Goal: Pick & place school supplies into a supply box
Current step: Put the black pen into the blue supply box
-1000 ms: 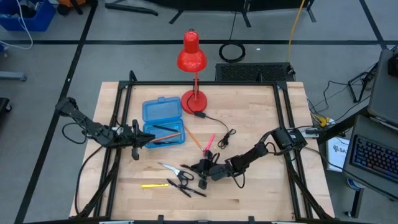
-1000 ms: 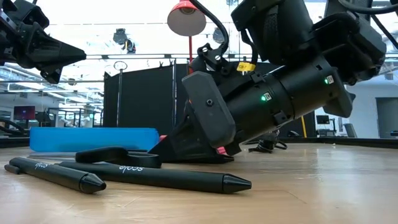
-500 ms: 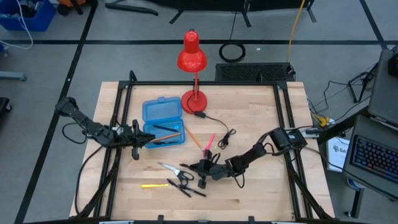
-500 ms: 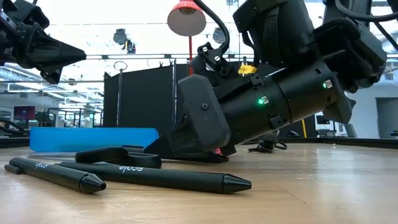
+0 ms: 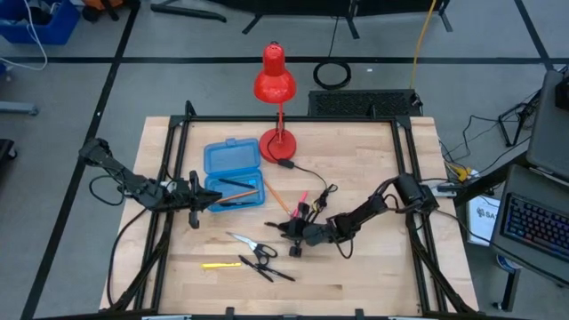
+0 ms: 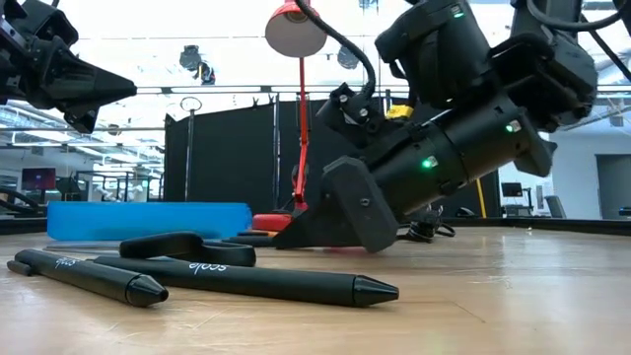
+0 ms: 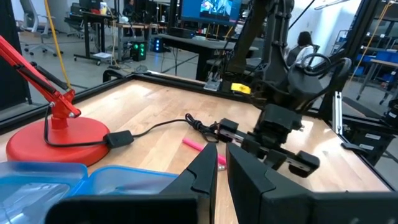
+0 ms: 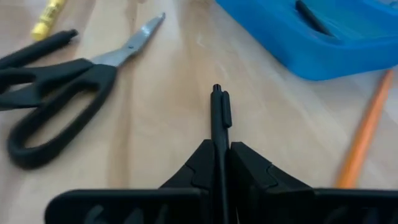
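Note:
The blue supply box (image 5: pixel 233 173) lies open at the table's middle left with dark pens in it. An orange pencil (image 5: pixel 277 200) and a pink pencil (image 5: pixel 300 200) lie to its right. Scissors (image 5: pixel 249 246), a yellow pencil (image 5: pixel 220 265) and two black pens (image 6: pixel 246 281) lie near the front. My right gripper (image 5: pixel 292 233) is shut on another black pen (image 8: pixel 217 118), right of the scissors. My left gripper (image 5: pixel 213 197) hovers shut at the box's near left corner, holding nothing. My right gripper pinches the black pen's barrel (image 8: pixel 219 163) between its two fingers. The pen lies along the fingers, and its clip end (image 8: pixel 222 106) sticks out past their tips. The fingers come from the table's right, slanting down. The pen looks held just above the wood.
A red desk lamp (image 5: pixel 274 80) stands at the back, its base (image 5: pixel 278 145) right of the box. Its black cord (image 5: pixel 311 182) trails past the pink pencil toward my right arm. Black frame rails (image 5: pixel 169 178) run along the table's sides.
My right gripper has risen and drawn back toward the table's far side, rolling a little. The black pen has come up with it. The other supplies and my left arm have kept still.

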{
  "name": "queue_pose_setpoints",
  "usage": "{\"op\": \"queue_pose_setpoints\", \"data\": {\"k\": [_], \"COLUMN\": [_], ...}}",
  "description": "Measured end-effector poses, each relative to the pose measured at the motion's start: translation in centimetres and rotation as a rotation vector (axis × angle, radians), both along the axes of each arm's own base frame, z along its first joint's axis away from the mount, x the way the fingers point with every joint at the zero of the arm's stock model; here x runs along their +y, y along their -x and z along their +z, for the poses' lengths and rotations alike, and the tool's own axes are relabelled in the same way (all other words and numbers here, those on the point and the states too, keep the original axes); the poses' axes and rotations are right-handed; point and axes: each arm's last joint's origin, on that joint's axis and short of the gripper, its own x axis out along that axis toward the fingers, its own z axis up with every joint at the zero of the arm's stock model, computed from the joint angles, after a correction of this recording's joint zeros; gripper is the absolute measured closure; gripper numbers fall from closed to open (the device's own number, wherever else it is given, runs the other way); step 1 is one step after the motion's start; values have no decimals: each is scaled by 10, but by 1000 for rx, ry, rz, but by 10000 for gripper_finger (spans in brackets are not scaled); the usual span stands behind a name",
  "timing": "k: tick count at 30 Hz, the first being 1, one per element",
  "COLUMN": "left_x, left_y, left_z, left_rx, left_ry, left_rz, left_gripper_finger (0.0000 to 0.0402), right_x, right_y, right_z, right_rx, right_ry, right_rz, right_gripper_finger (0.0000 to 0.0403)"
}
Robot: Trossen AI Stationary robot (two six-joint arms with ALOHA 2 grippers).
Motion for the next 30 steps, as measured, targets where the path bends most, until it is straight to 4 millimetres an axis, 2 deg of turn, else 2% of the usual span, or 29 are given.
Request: {"op": "queue_pose_setpoints", "data": {"k": [12, 21, 25, 30], "left_x": [0, 0, 0, 0], "left_y": [0, 0, 0, 0], "left_z": [-1, -2, -2, -2], "left_rx": [6, 16, 15, 15], "left_ry": [-4, -11, -10, -10], "left_rz": [0, 0, 1, 1], "left_gripper_finger": [364, 364, 364, 364], "right_x": [-23, -38, -55, -83], "right_y": [-11, -29, -43, -61], "right_z": [9, 47, 61, 73], "right_rx": [-52, -141, -161, -102], "right_ry": [-4, 108, 116, 95], "right_rz": [34, 56, 83, 83], "right_gripper_finger": [382, 382, 382, 382]}}
